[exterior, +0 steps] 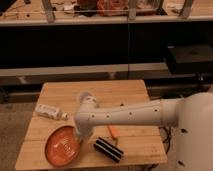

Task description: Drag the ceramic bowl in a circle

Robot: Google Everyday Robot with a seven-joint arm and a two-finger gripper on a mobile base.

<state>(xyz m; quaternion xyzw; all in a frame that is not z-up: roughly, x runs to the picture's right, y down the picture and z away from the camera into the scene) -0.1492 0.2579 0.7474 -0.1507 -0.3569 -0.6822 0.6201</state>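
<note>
The ceramic bowl, wide, shallow and orange-red with pale markings inside, sits at the front left of the wooden table. My white arm reaches in from the right and bends down at the wrist. The gripper comes down at the bowl's right rim, and its tips are hidden behind the wrist housing.
A white bottle lies on its side at the table's left. A clear cup stands behind the arm. A small orange piece and a black ribbed object lie right of the bowl. Dark shelving runs behind the table.
</note>
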